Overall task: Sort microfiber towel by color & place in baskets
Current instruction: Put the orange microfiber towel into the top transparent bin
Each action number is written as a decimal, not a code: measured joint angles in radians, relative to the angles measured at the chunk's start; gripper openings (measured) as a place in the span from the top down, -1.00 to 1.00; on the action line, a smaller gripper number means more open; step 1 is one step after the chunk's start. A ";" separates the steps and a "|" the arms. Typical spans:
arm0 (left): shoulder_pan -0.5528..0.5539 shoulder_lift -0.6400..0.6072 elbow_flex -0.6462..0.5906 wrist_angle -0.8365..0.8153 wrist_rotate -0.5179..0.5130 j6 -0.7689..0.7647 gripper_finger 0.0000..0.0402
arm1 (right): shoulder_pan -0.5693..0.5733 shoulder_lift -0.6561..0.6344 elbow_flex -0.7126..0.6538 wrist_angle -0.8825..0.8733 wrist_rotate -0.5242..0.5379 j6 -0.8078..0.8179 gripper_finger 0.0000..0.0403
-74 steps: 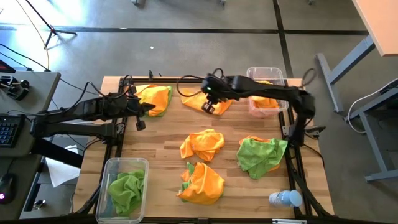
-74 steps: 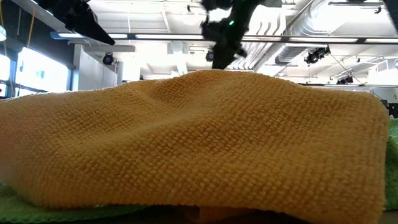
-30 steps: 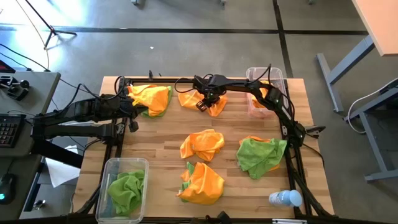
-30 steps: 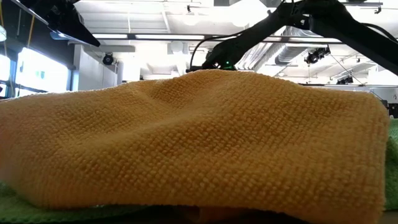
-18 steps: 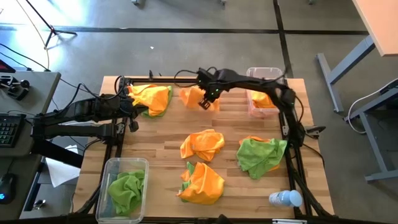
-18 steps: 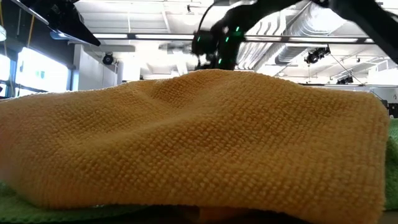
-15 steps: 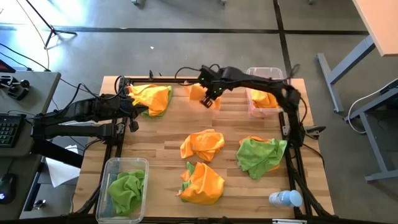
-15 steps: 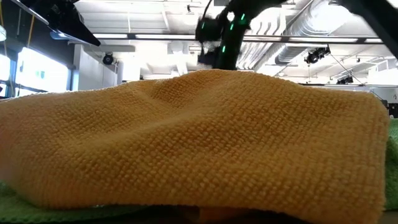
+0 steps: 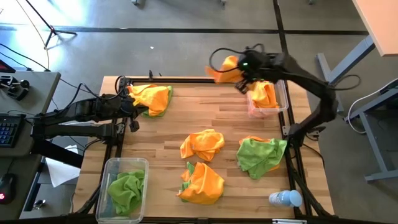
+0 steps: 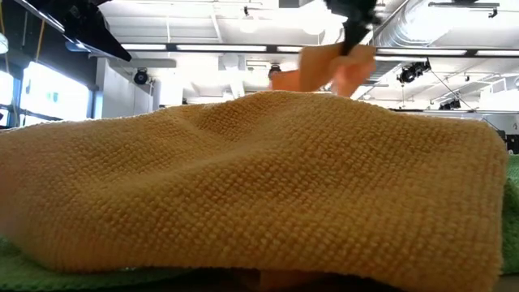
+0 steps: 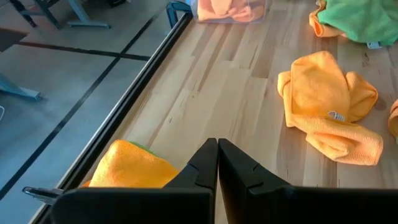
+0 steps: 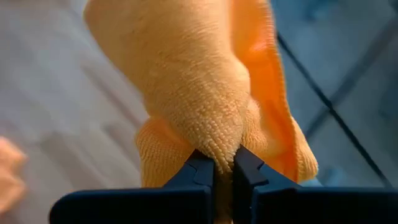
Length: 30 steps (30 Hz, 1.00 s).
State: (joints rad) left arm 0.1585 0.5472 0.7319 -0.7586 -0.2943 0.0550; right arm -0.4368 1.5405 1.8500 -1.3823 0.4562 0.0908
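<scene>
My right gripper (image 9: 242, 83) is shut on an orange microfiber towel (image 9: 224, 68), high over the table's far edge and just left of the far-right basket (image 9: 281, 99), which holds orange cloth. My left gripper (image 9: 133, 118) waits shut at the far left, beside an orange-and-green towel heap (image 9: 152, 98). More towels lie on the table: an orange one (image 9: 202, 144), an orange one over green (image 9: 202, 182), and a green one over orange (image 9: 261, 154). The near-left basket (image 9: 111, 167) holds a green towel (image 9: 126, 188). My right gripper pinches a bunched fold of the orange towel (image 12: 219, 144) between its two fingers, several layers together. The fingers slant downward. The towel is lifted clear of the table and hangs loose and slack around the fingertips (image 12: 200, 169), as the low view (image 10: 324, 73) also shows.
A clear bottle with a blue cap (image 9: 286, 198) lies at the near right corner. In the low view an orange towel (image 10: 243, 186) close to the camera hides most of the table. The bare wood between the far towels and the middle ones (image 9: 205, 112) is free.
My right gripper has risen steeply from the far middle of the table and swung toward the right, to the far-right basket, tipping as it went. The orange towel that lay there has come up with it, lifted clear and bunched.
</scene>
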 joint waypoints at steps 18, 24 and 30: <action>0.000 0.005 0.000 0.001 -0.008 -0.106 1.00 | -0.276 -0.093 -0.273 -0.188 0.137 0.011 1.00; 0.000 0.006 0.000 0.001 -0.014 -0.106 1.00 | -0.332 -0.091 -0.478 -0.130 0.035 -0.208 1.00; 0.000 0.006 0.000 0.001 -0.032 -0.106 1.00 | -0.371 -0.091 -0.590 0.076 -0.166 -0.467 1.00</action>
State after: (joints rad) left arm 0.1587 0.5533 0.7319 -0.7576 -0.3264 -0.0505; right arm -0.8078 1.4494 1.2597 -1.3059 0.2906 -0.3765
